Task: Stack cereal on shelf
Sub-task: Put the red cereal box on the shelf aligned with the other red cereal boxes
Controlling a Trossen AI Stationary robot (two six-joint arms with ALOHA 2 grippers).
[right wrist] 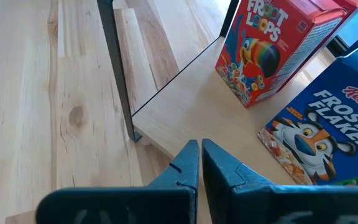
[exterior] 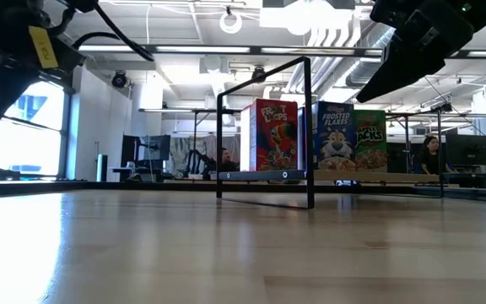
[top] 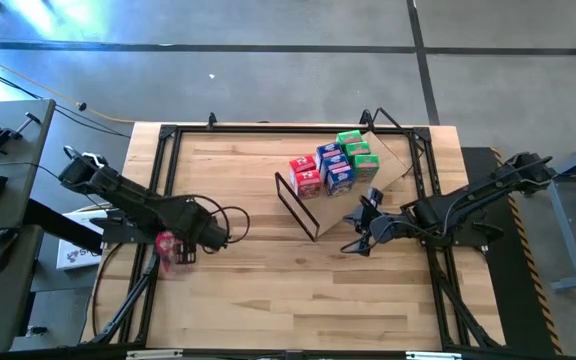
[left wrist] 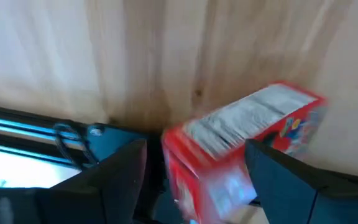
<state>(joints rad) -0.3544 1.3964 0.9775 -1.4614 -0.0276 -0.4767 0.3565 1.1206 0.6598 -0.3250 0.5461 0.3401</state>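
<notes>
Left gripper [top: 173, 250] is part open around a red cereal box [top: 169, 248] at the tabletop's [top: 258, 290] left edge, well apart from the shelf [top: 313, 205]; in its wrist view that red cereal box [left wrist: 241, 149] sits tilted between the two dark fingers [left wrist: 114, 180], over the tabletop's edge. Taking the shelf as landmark, the tabletop spreads under and around it, and the shelf itself is a slanted plywood board with a thin black wire frame [exterior: 264, 127] along its lower edge. On the board stand the cereal boxes [top: 336, 165] in a tight cluster of red, blue and green; seen level, a Froot Loops box [exterior: 270, 135], a Frosted Flakes box [exterior: 334, 135] and a green box [exterior: 369, 139] stand upright side by side behind the frame. Right gripper [top: 366, 232] hovers just beside the shelf's lower right corner, its fingers [right wrist: 188, 165] pressed together and holding nothing, near the Froot Loops box [right wrist: 272, 50] and the Frosted Flakes box [right wrist: 328, 130].
</notes>
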